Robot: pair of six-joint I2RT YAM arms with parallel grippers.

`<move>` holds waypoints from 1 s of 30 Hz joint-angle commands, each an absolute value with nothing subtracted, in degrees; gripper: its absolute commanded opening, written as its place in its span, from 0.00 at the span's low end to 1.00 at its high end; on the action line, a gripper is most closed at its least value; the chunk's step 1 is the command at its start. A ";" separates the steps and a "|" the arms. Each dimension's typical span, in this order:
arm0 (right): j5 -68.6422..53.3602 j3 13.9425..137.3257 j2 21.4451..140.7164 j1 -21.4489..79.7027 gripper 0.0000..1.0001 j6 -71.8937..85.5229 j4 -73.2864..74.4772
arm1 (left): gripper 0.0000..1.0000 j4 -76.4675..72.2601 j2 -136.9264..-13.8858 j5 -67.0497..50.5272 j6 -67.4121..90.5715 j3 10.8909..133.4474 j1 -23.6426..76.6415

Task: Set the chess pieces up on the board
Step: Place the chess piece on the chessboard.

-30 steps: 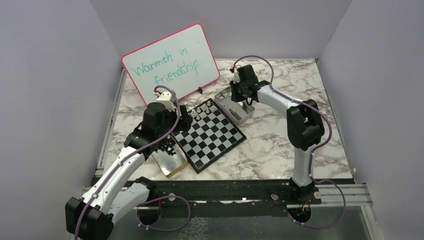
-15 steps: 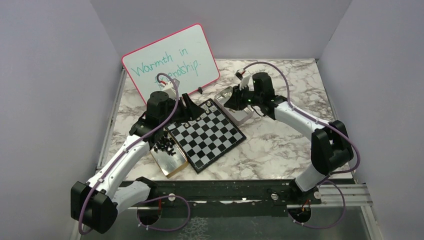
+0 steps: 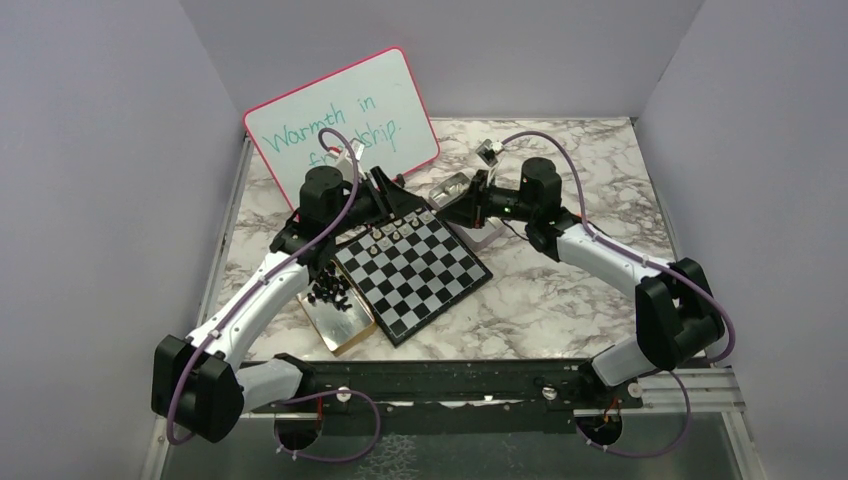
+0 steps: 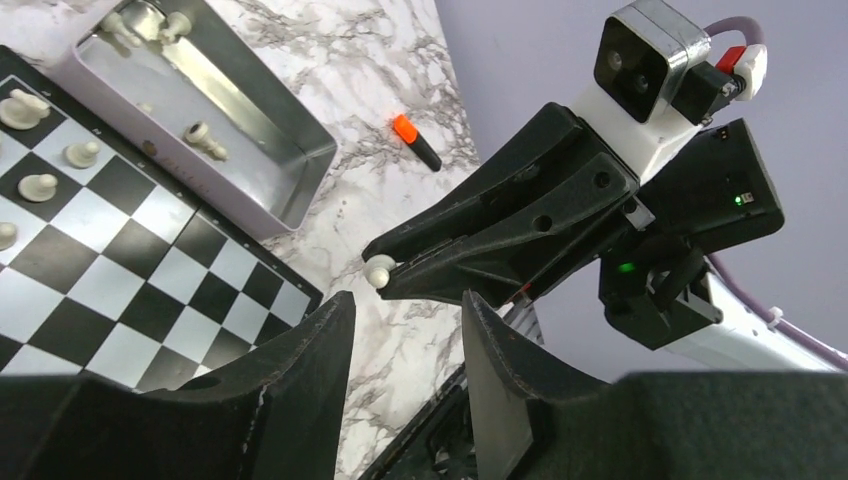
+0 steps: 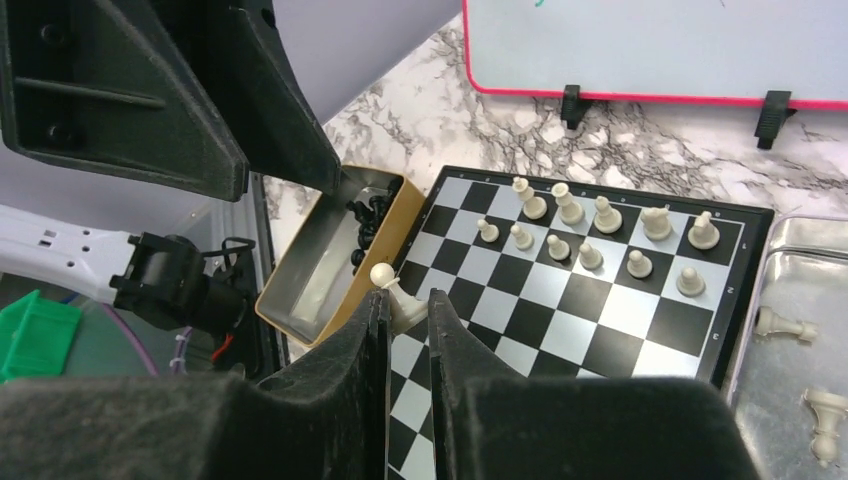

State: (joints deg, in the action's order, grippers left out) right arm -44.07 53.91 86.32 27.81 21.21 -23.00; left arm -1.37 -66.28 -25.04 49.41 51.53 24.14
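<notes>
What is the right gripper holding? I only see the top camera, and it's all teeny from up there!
Observer: The right gripper pinches a small cream-white pawn, its round head poking out.
Operator: Is the left one grabbing something too?
Observer: No, the left gripper is open and holding nothing.
Operator: Any white ones left in the tin?
Observer: Yes, a few cream-white chess pieces lie inside the shiny silver metal tin.

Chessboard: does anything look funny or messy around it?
The chessboard sits turned cornerwise on the table, not square with its edges. An orange-capped marker lies loose beyond the silver tin.
</notes>
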 commanded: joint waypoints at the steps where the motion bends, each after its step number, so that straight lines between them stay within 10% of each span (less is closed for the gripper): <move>1: -47.34 53.25 84.48 28.38 0.09 23.07 -28.69 | 0.44 -7.03 -66.89 -27.98 53.32 51.72 25.31; 30: -46.40 51.54 81.14 29.39 0.10 20.03 -28.85 | 0.43 -1.88 -70.00 -22.09 53.64 52.90 27.76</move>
State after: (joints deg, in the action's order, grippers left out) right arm -46.00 52.80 84.01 28.95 21.78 -27.38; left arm -2.42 -69.54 -23.27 52.95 51.53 27.24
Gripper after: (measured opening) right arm 0.194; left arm 0.438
